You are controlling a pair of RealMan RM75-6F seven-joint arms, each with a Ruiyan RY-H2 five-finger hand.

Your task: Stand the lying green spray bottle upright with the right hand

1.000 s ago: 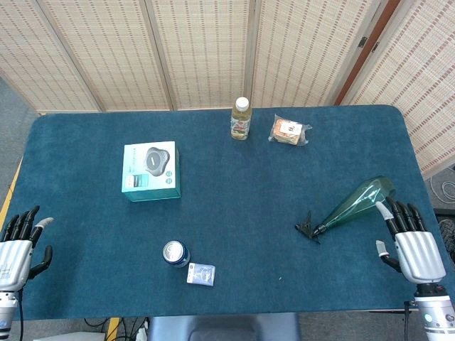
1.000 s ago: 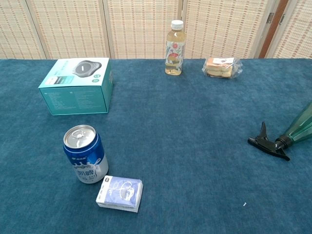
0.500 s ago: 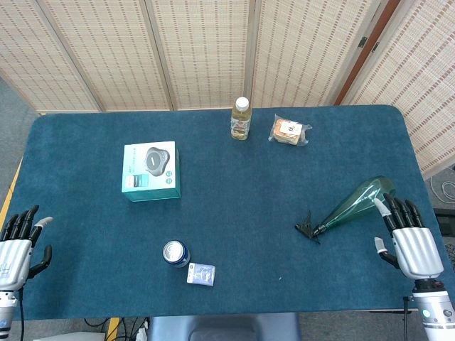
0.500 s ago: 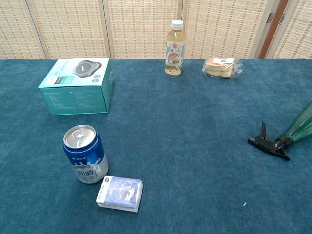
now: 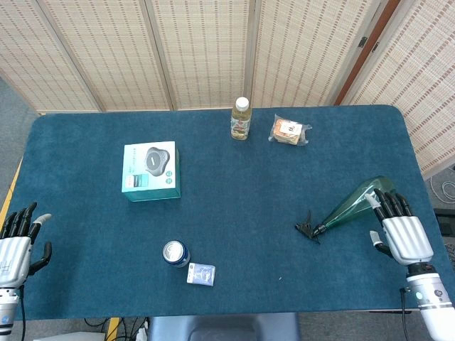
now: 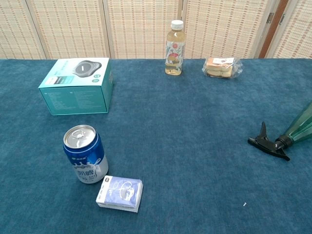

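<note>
While palm-down w/ fingers (image 5: 389, 204) apart, right hand (image 5: 403, 236) hovers above lying green spray bottle (image 5: 355, 200) base.

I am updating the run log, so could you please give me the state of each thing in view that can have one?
Green spray bottle: lying on its side, black trigger head pointing left, not yet stood up.
Right hand: fingers extended, fingertips above the bottle's wide base, nothing gripped.
Left hand: open, holds nothing.
Drink bottle: upright, white cap on.
Blue can: upright, tab unopened.
Teal box: closed, lying flat.
Snack packet: sealed, lying flat.
Small white pack: lying flat.
</note>
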